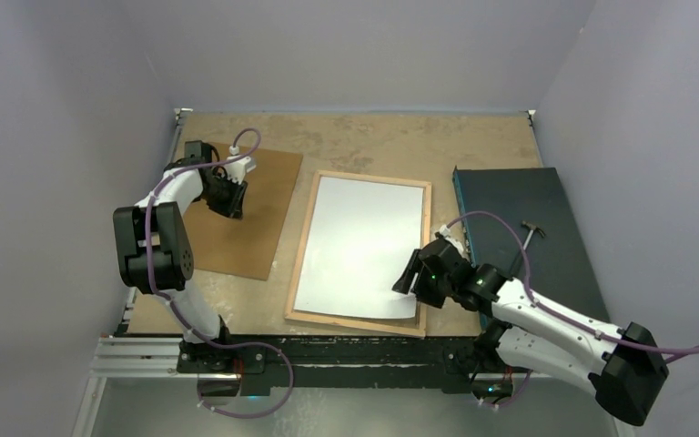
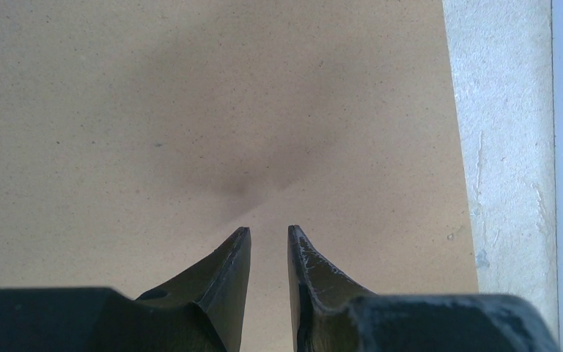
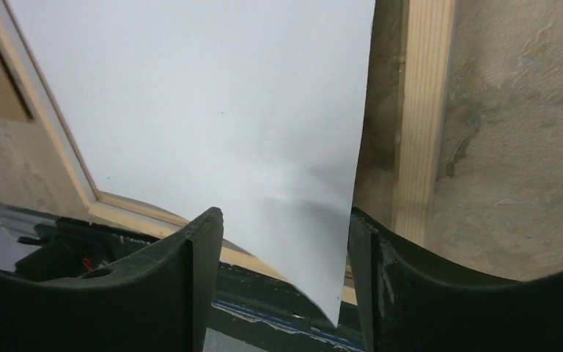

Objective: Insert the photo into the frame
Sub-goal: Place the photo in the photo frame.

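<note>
The photo (image 1: 359, 246) lies white back up inside the frame (image 1: 302, 246), which lies with its light wood back up at the table's middle. My right gripper (image 1: 407, 282) is open at the photo's near right corner. In the right wrist view the photo (image 3: 212, 95) runs between the spread fingers of the right gripper (image 3: 286, 216), its corner raised over the near rail, beside the frame's right rail (image 3: 421, 110). My left gripper (image 1: 227, 205) hangs over the brown backing board (image 1: 255, 228). In the left wrist view the left gripper (image 2: 269, 231) is narrowly open and empty just above the board (image 2: 190, 110).
A dark flat mat (image 1: 510, 200) with a hammer (image 1: 528, 238) lies at the right, beside the frame. The bare tabletop (image 2: 506, 147) shows past the board's edge. The table's metal front rail (image 1: 328, 350) runs just below the frame's near rail.
</note>
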{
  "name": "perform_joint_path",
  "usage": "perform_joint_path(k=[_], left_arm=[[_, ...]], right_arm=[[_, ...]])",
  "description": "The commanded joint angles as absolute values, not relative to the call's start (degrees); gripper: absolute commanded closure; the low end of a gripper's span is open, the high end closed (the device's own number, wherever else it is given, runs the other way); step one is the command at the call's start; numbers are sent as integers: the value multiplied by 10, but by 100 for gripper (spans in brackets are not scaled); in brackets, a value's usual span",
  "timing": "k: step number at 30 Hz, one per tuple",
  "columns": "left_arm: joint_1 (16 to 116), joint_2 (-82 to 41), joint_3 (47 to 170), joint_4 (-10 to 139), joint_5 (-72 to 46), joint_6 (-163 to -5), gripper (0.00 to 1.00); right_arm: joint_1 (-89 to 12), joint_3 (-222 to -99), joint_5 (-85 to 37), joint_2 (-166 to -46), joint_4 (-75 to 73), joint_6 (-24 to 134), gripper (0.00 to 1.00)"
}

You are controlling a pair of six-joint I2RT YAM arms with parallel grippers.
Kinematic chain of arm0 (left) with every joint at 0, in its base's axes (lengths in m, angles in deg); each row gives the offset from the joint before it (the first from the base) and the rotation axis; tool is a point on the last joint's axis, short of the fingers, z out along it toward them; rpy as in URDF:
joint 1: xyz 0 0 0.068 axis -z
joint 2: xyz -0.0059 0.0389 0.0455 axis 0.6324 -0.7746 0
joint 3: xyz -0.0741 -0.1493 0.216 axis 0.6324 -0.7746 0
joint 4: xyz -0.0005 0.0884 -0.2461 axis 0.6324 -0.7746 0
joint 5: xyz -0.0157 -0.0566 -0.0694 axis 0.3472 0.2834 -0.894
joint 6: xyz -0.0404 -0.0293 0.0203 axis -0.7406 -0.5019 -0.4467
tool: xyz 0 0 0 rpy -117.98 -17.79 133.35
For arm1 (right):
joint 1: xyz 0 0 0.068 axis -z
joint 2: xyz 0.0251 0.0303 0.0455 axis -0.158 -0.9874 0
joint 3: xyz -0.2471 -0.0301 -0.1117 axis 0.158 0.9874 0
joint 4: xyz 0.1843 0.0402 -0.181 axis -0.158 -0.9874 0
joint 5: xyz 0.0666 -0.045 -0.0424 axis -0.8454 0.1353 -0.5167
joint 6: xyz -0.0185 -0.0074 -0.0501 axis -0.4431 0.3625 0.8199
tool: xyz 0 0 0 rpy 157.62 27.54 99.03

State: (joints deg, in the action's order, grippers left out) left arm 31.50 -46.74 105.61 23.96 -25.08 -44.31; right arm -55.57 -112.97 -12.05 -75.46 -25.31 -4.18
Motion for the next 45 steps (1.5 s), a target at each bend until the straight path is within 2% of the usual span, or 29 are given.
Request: perform_joint_path(k=[1,3,4,9,15,20,23,25,26,27,29,32,34,36,37,41,42,43,45], left_arm=[[318,-446,1053,247,-253,-446,76],[318,-444,1054,245,-251,-445,76],[318,-444,1055,245,-250,-444,76],[317,-444,1064,241,-249,-444,76],[307,-438,1090,246,-212,-457,73],[268,-450,1164,229,-166,-457,72],[219,-439,1198,226,-195,-438,72],[205,-437,1209,241,-151,-436,71],[205,-441,1213,246,-117,-437,62],[201,-445,1217,247,-102,-435,49],[184,-456,1216,263,-99,-435,39],[177,-477,1206,300,-67,-437,33],[175,-501,1208,318,-48,-444,32],[172,-524,1213,328,-31,-451,34],[171,-534,1216,333,-28,-454,37],[169,-562,1223,345,-24,-467,60],[169,-567,1224,347,-22,-471,65],[168,-573,1224,350,-18,-474,69],[168,-578,1219,362,-7,-481,76]], right_arm=[[-553,-1182,-76,-782,-300,-18,23],[-553,-1210,-56,-798,-335,-5,5],[-553,-1225,-47,-805,-352,1,1],[-553,-1265,-23,-819,-401,11,1],[-553,-1307,-19,-845,-357,37,1],[-554,-1477,-9,-993,-296,104,1],[-540,-1599,-100,-1100,-250,118,1],[-532,-1636,-161,-1150,-198,135,1],[-531,-1636,-182,-1165,-161,137,1],[-531,-1630,-197,-1174,-116,133,1],[-538,-1667,-170,-1209,-83,130,1],[-604,-1910,2,-1375,-274,155,1],[-635,-2058,39,-1476,-363,157,1],[-644,-2136,37,-1535,-385,141,1],[-644,-2134,2,-1545,-357,128,1],[-621,-1993,-145,-1512,-148,81,1],[-621,-1961,-129,-1500,-104,80,1],[-627,-1982,-109,-1512,-117,80,1],[-640,-2108,-71,-1579,-220,96,1]])
